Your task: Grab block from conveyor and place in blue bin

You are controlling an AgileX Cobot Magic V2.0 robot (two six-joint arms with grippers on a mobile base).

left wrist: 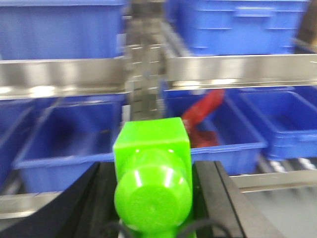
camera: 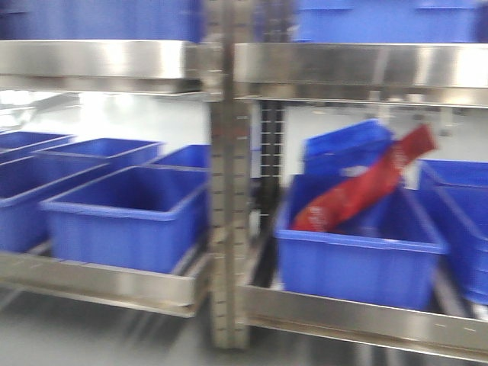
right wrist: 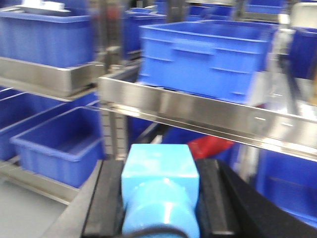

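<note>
One green block (left wrist: 151, 141) sits pinched between the two black fingers (left wrist: 212, 191) of the left gripper (left wrist: 152, 168), with its flat-faced cube end pointing outward and a rounded knob toward the lens. It is held up in front of a steel rack (camera: 229, 229), roughly in line with the upright post. The right gripper (right wrist: 159, 173) is likewise closed on one light blue block (right wrist: 159, 161) of the same shape, with a finger pressed to each side. Two shelf levels show in the front view, both loaded with blue bins; the blur makes an exact count uncertain, but two stand on the upper level and at least six on the lower. One lower bin (camera: 358, 238), right of the post, holds a single red packet (camera: 358, 191) that lies tilted, its upper end sticking above the rim. Another bin (camera: 347, 145) behind it stands tipped at an angle.
</note>
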